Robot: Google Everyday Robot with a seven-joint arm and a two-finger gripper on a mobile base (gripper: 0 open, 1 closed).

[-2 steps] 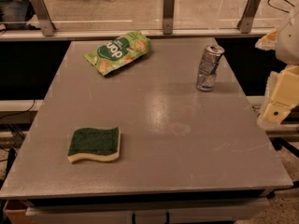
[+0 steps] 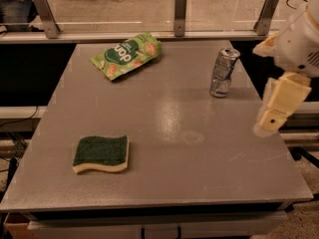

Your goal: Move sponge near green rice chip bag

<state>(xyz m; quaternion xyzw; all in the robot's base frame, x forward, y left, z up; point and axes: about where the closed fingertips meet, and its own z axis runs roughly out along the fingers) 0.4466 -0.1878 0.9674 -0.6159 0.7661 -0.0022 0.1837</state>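
The sponge point(image 2: 101, 153), dark green on top with a pale yellow foam layer, lies flat at the front left of the grey table point(image 2: 199, 183). The green rice chip bag point(image 2: 126, 54) lies flat at the back left of the table, well apart from the sponge. My gripper point(image 2: 275, 107) hangs at the right edge of the table, above its surface. It is far to the right of the sponge and holds nothing.
A crushed silver can point(image 2: 223, 72) stands upright at the back right of the table, just left of my arm point(image 2: 299, 44). A railing with metal posts point(image 2: 180, 11) runs behind the table's far edge.
My gripper and arm have moved a little to the left, over the table's right edge. The sponge, bag and can have not moved.
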